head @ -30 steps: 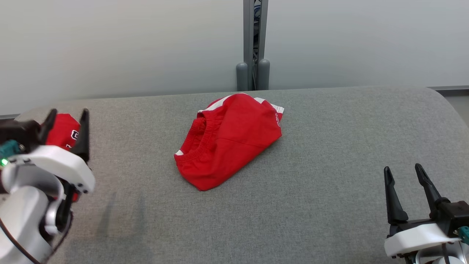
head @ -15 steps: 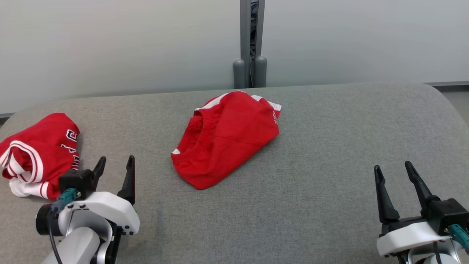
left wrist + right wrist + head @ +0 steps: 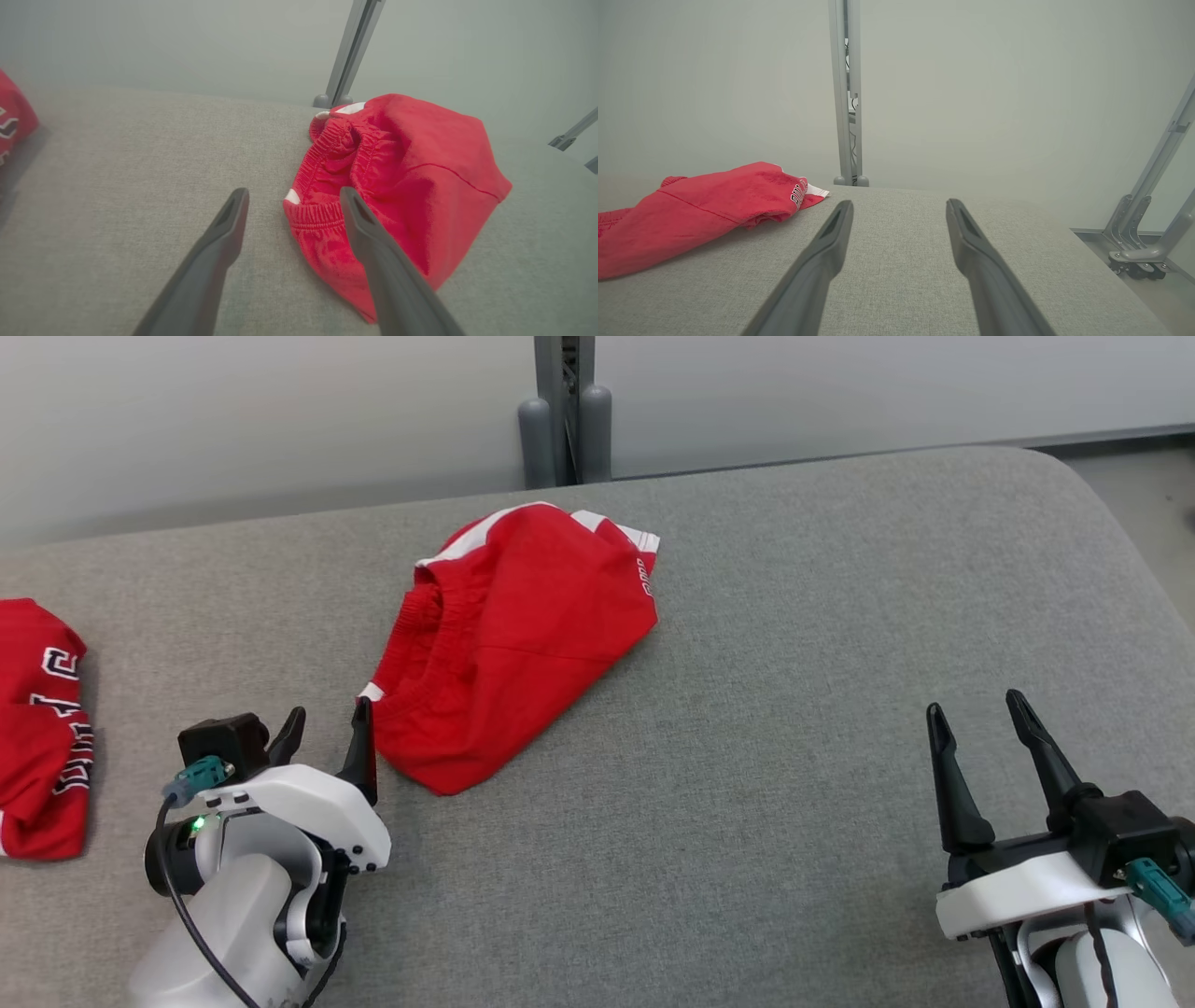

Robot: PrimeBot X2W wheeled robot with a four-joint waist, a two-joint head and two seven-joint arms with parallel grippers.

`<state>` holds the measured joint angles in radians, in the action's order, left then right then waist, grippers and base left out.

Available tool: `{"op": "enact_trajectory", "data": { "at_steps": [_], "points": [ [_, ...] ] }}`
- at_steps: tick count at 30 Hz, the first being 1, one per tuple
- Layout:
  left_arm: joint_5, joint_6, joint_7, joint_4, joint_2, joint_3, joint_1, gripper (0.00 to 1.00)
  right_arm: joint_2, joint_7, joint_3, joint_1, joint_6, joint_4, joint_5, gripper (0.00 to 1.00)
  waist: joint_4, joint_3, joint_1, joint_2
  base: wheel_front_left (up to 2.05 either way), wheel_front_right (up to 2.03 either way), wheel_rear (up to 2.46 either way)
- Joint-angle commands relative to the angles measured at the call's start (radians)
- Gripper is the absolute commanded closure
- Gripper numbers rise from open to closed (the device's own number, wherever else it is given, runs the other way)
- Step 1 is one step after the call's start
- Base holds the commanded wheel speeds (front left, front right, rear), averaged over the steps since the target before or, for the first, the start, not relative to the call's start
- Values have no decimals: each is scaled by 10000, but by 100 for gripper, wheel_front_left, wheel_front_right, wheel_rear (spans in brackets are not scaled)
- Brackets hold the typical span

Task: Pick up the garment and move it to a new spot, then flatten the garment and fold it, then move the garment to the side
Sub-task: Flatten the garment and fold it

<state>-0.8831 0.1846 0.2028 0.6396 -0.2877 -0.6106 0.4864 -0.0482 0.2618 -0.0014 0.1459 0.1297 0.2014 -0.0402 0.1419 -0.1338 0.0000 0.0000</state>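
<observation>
Red shorts (image 3: 513,635) just right of my left gripper (image 3: 330,707)
Jaws wide, empty; waistband (image 3: 319,216) nearest, shorts stretching diagonally away.

Red cloth garments, 2: red shorts w/ white trim (image 3: 513,635) centre, red piece w/ black-white lettering (image 3: 37,728) far left. Two-finger dark grippers, 2: left gripper (image 3: 330,707), right gripper (image 3: 973,702). Grey fabric-topped table (image 3: 794,709), 1. Grey metal upright post (image 3: 563,401), 1, far side.

The red shorts (image 3: 513,625) are seen as soft matt cloth; the padded table (image 3: 794,663) is covered in coarse grey weave.
</observation>
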Motion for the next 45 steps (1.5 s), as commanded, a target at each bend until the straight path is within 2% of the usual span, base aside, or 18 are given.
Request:
{"op": "enact_trajectory", "data": {
  "at_steps": [1, 9, 14, 15, 16, 17, 20, 26, 31, 34, 45],
  "points": [
    [-143, -88, -14, 223, 45, 100, 235, 0, -42, 56, -2, 134, 20, -22, -30, 0, 329, -401, 0, 0, 0, 0, 0],
    [-456, -568, -245, 2155, 495, 215, 1144, 0, -42, 56, -43, 397, 20, -44, -121, 0, 688, -956, 0, 0, 0, 0, 0],
    [-704, -1062, -295, 2866, 769, 286, 1466, 0, -42, 56, -68, 435, 20, -72, -128, 0, 750, -1061, 0, 0, 0, 0, 0],
    [-660, -1152, -259, 2968, 802, 241, 1531, 19, -42, 56, -67, 432, 20, -77, -136, 0, 757, -1074, 0, 0, 0, 0, 0],
    [-615, -1236, -193, 3057, 853, 198, 1601, 56, -42, 56, -79, 429, 20, -83, -145, 0, 760, -1084, 0, 0, 0, 0, 0],
    [-567, -1315, -146, 3125, 897, 156, 1688, 100, -42, 56, -81, 433, 20, -96, -150, 0, 760, -1095, 0, 0, 0, 0, 0],
    [-357, -1413, 145, 3273, 966, 46, 1998, 100, -42, 56, -104, 444, 20, -101, -179, 0, 732, -1105, 0, 0, 0, 0, 0],
    [319, -1120, 572, 3127, 937, -3, 2616, 100, -42, 56, -125, 441, 20, -64, -229, 0, 635, -1058, 0, 0, 0, 0, 0],
    [1326, -770, 632, 2057, 899, 314, 3169, 100, -43, 56, -113, 444, 20, -50, -281, 0, 557, -999, 0, 0, 0, 0, 0],
    [1906, -716, 628, 1314, 1022, 505, 3224, 100, -42, 56, -62, 455, 20, -32, -315, 0, 567, -953, 0, 0, 0, 0, 0],
    [3418, -1286, 632, -292, 1985, -71, 3748, 100, -43, 56, -20, 405, 20, 15, -423, 0, 802, -861, 0, 0, 0, 0, 0]
  ]
}}
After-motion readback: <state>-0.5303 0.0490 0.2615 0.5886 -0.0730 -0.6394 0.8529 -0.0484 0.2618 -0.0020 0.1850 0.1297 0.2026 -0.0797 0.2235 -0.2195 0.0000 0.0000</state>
